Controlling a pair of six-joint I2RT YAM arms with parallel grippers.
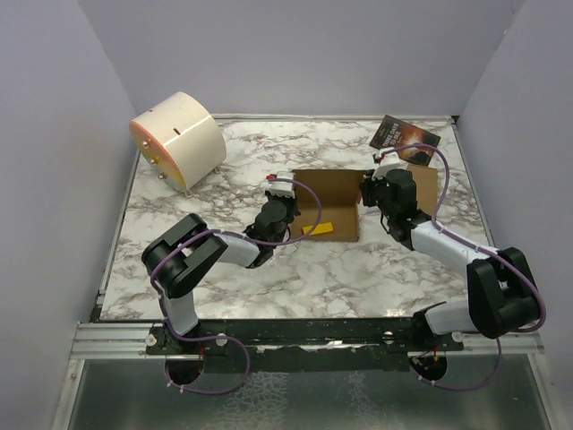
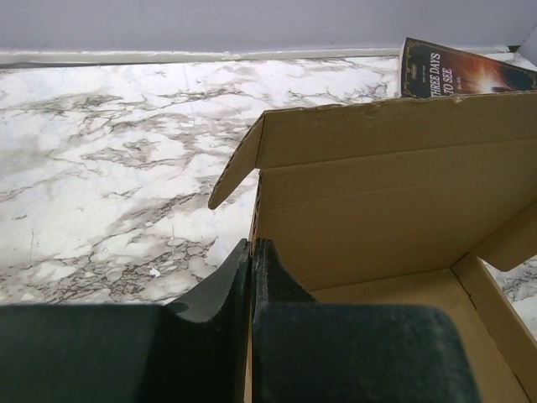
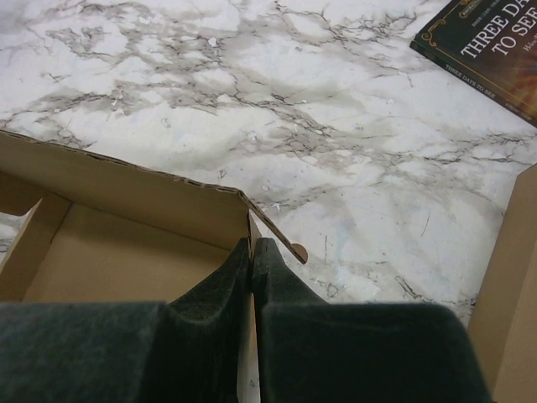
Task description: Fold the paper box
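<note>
The paper box (image 1: 327,202) is a brown cardboard mailer lying mid-table with its walls raised and its top open. My left gripper (image 1: 285,193) is shut on the box's left side wall; in the left wrist view the gripper (image 2: 252,250) pinches that thin wall, with the box interior (image 2: 394,218) to its right. My right gripper (image 1: 371,190) is shut on the right side wall; in the right wrist view the gripper (image 3: 252,248) clamps the wall's edge beside a corner tab (image 3: 281,235). The box floor (image 3: 109,252) lies to its left.
A dark printed booklet (image 1: 405,135) lies at the back right, seen too in the right wrist view (image 3: 491,46). A second piece of brown cardboard (image 1: 426,179) sits behind the right arm. A cream drum-shaped object (image 1: 179,139) stands back left. A yellow strip (image 1: 318,229) lies inside the box.
</note>
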